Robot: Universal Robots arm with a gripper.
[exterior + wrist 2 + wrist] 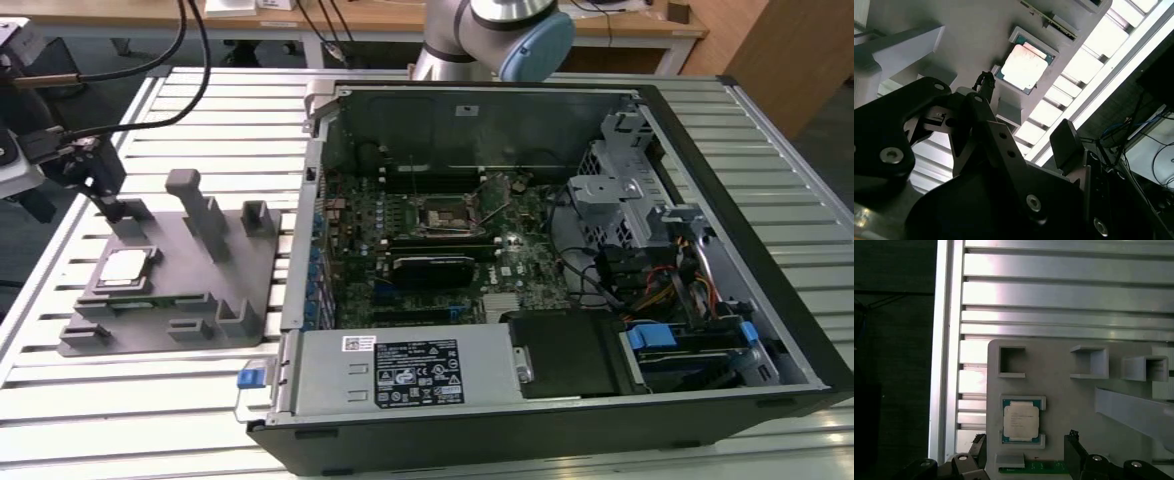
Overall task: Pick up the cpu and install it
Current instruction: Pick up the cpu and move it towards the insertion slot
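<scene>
The cpu [124,266] lies flat in a square recess of the grey fixture plate [254,270], at the exterior view's left. Its silver top also shows in both wrist views [1022,421] [1024,67]. My gripper [123,212] hangs a little above the cpu and just behind it, open, with nothing between its fingers [1072,450]. In both wrist views the two dark fingertips [985,85] stand apart on either side of the chip's line. The motherboard socket [445,215] sits inside the open computer case [747,250].
Grey upright posts [200,215] rise from the fixture plate beside the gripper. A green-edged memory stick [1034,470] lies in the plate near the cpu. The slatted metal table [120,400] carries both case and plate. Black cables [187,80] trail to the arm's head.
</scene>
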